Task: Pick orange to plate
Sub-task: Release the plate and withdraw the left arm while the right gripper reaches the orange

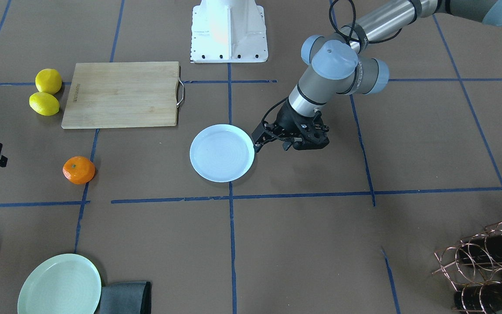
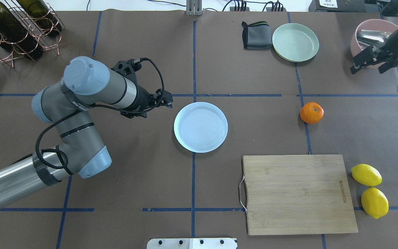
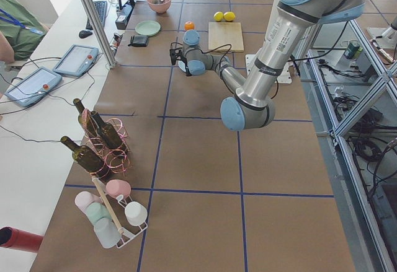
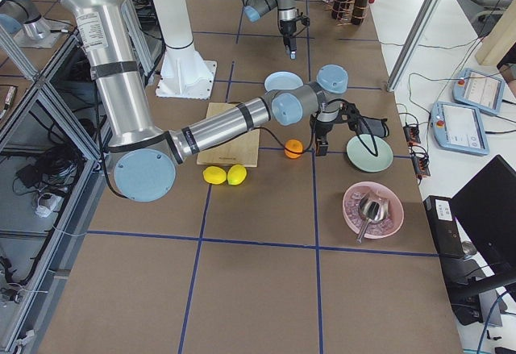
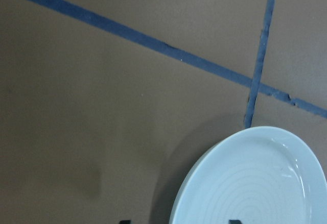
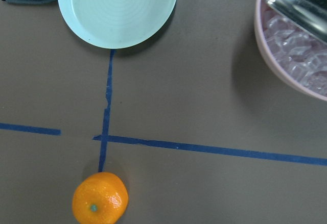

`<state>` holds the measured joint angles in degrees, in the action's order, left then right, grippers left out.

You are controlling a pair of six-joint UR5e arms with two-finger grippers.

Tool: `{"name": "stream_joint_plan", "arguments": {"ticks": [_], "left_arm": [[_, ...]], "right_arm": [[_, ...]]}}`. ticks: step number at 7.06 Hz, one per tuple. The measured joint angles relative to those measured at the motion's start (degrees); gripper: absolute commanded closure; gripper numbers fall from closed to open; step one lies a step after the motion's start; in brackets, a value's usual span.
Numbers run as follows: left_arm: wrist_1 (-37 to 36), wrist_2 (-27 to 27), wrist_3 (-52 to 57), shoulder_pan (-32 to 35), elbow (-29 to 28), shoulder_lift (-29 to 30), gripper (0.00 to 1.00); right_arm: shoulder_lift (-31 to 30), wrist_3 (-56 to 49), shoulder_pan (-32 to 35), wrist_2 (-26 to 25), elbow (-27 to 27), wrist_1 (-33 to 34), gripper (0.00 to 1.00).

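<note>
The orange (image 2: 311,113) lies alone on the brown table, right of centre in the overhead view, and shows low in the right wrist view as the orange (image 6: 99,203). The pale bluish-white plate (image 2: 200,127) sits empty at the table's middle. My left gripper (image 2: 168,101) hovers low just beside the plate's left rim, open, with nothing between its fingers; the left wrist view shows the plate (image 5: 255,183) just ahead. My right gripper (image 2: 367,69) hangs high at the far right, open and empty, well beyond the orange.
A wooden cutting board (image 2: 299,193) with two lemons (image 2: 370,190) beside it lies near the robot's base. A light green plate (image 2: 295,42), a grey cloth (image 2: 256,35) and a pink bowl (image 2: 371,29) stand along the far edge. A bottle rack (image 2: 16,27) fills the far left.
</note>
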<state>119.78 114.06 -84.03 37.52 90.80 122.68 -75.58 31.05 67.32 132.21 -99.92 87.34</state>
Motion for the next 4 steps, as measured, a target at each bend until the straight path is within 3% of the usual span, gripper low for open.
{"name": "stream_joint_plan", "arguments": {"ticks": [4], "left_arm": [[-25.9,2.4,22.7,7.7,11.7,-1.4,0.0]], "right_arm": [[-1.3,14.6,-13.7,-12.1,0.7,-11.4,0.0]]}}
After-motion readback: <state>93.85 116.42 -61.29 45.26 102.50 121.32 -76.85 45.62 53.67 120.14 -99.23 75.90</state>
